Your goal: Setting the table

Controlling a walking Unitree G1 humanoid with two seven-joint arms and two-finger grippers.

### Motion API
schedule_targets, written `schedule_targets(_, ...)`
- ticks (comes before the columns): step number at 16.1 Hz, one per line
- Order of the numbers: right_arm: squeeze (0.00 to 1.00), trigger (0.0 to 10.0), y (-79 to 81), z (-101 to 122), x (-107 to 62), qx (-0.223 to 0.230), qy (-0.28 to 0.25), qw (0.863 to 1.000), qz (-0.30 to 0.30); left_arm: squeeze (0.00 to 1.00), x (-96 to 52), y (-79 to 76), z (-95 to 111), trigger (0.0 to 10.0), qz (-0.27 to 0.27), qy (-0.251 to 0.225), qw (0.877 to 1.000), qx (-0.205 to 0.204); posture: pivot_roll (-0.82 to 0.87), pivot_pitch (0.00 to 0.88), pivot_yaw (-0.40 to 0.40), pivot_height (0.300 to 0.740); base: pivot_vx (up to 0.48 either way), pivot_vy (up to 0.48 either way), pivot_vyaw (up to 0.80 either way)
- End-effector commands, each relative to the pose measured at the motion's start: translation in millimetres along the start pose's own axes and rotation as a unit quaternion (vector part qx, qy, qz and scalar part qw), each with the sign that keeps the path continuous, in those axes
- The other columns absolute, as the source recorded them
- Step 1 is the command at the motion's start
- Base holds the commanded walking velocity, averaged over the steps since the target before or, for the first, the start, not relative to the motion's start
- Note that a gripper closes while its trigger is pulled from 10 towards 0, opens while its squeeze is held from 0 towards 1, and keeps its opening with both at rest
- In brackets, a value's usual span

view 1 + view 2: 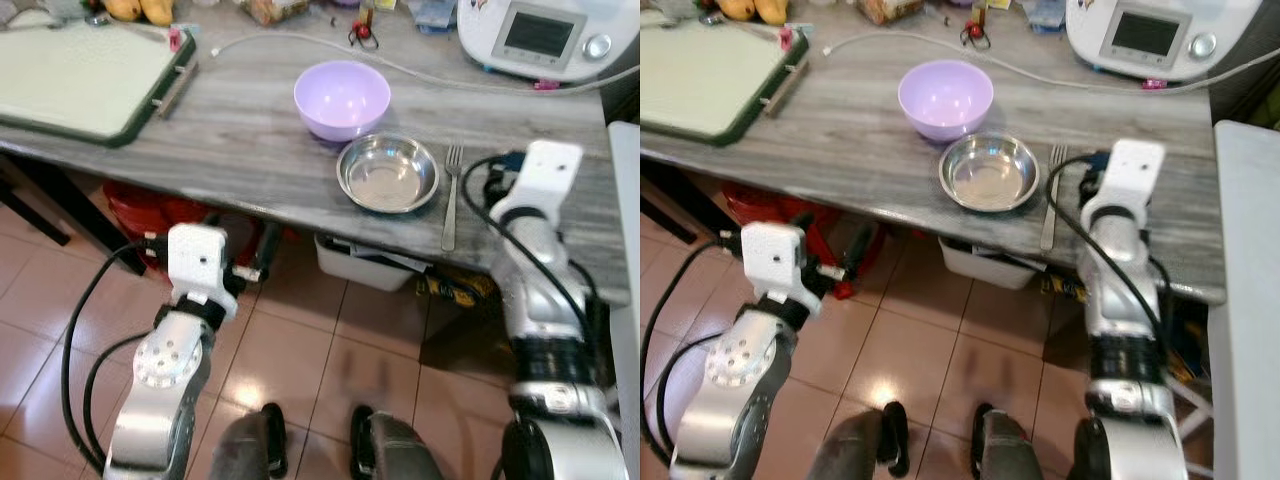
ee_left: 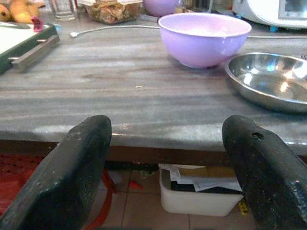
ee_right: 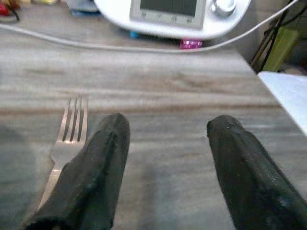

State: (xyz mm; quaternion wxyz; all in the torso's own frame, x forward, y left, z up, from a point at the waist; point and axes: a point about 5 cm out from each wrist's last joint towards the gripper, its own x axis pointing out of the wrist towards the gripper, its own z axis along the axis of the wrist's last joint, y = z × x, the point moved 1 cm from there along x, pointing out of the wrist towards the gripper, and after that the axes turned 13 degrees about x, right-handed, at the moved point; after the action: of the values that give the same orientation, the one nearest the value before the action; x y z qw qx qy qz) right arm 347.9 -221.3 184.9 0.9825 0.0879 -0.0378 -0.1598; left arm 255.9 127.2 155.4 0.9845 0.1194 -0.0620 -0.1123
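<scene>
A lilac bowl (image 1: 342, 98) stands on the grey wood-grain table (image 1: 240, 150). Touching its near right side is a shallow steel bowl (image 1: 388, 173). A fork (image 1: 451, 196) lies to the right of the steel bowl, tines pointing away from me. My right gripper (image 3: 168, 125) hovers low over the table just right of the fork (image 3: 72, 127), open and holding nothing. My left gripper (image 2: 168, 129) is open too, level with the table's near edge and facing the lilac bowl (image 2: 204, 36) and steel bowl (image 2: 268, 79).
A white appliance with a screen (image 1: 540, 35) and its cable (image 1: 400, 66) sit at the back right. A green-rimmed board (image 1: 80, 75) lies back left. Under the table are a white bin (image 1: 365, 262) and red items (image 1: 150, 215). A white surface (image 1: 625, 200) borders the right.
</scene>
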Motion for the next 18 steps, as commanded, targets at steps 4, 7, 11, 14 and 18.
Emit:
schedule_targets(4, 0.74, 10.0, -3.0, -8, -35.4, 0.009, -0.015, 0.999, 0.038, 0.0, -5.4, 11.2, -12, 10.0, 0.037, 0.032, 0.999, -0.008, 0.03, 0.101, -0.009, 0.74, 0.0, 0.0, 0.0)
schedule_targets(7, 0.0, 10.0, -3.4, -25, -52.5, 0.005, 0.014, 0.999, 0.046, 0.0, 1.5, 11.0, -13, 10.0, 0.038, 0.029, 0.999, -0.009, 0.01, 0.086, -0.003, 0.74, -0.082, 0.0, 0.0)
schedule_targets(11, 0.0, 10.0, -2.1, -29, -56.2, 0.009, -0.001, 0.997, 0.071, 0.0, 2.4, 6.6, -22, 10.0, 0.032, 0.038, 0.999, -0.009, 0.01, 0.043, 0.006, 0.74, -0.262, 0.0, -0.3)
schedule_targets(14, 0.0, 10.0, -0.6, -42, -68.0, 0.009, 0.011, 0.995, 0.094, 0.0, 3.9, 6.1, -34, 10.0, 0.033, 0.049, 0.998, -0.005, 0.0, 0.0, 0.003, 0.74, -0.271, 0.0, 0.0)
schedule_targets(18, 0.0, 10.0, 0.1, -66, -72.2, 0.0, 0.053, 0.995, 0.082, 0.0, 10.2, 4.8, -39, 10.0, 0.033, 0.049, 0.998, -0.008, 0.0, 0.0, 0.028, 0.74, -0.287, 0.0, 0.0)
